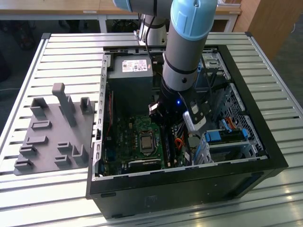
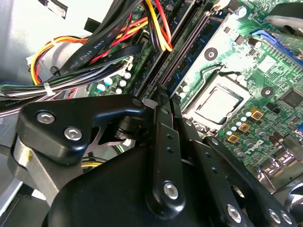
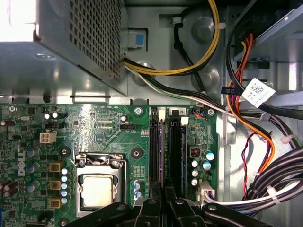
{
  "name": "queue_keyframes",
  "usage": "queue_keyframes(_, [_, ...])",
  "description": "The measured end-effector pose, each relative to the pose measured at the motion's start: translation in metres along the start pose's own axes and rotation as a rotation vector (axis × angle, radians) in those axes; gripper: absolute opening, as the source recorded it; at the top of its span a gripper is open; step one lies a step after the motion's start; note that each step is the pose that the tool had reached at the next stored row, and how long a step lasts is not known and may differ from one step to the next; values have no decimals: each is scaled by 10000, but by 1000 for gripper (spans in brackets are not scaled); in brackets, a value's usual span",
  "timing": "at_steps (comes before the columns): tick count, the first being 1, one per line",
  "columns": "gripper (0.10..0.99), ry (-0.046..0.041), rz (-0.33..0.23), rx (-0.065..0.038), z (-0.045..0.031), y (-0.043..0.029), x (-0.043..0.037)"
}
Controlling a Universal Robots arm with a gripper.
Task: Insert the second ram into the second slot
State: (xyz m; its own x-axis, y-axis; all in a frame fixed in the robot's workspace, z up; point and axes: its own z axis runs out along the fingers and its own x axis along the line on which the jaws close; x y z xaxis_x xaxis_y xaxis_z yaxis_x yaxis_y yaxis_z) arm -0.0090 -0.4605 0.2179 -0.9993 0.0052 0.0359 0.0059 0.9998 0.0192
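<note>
Pincer pressed together over memory slots; exterior view adds grey fixture tray beside case

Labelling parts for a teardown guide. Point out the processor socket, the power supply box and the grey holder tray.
processor socket (image 3: 97, 189), first wrist view, on the bare metal centre square.
power supply box (image 1: 129, 81), exterior view, on its grey top face.
grey holder tray (image 1: 47, 142), exterior view, on a flat part of its base.

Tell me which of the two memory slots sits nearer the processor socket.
The slot right beside the processor socket; the other slot lies past it, next to the row of round capacitors.
</note>
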Motion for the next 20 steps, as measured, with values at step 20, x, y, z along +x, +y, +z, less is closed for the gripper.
queue_keyframes(20, [137,0,6,0,42,-1,-2])
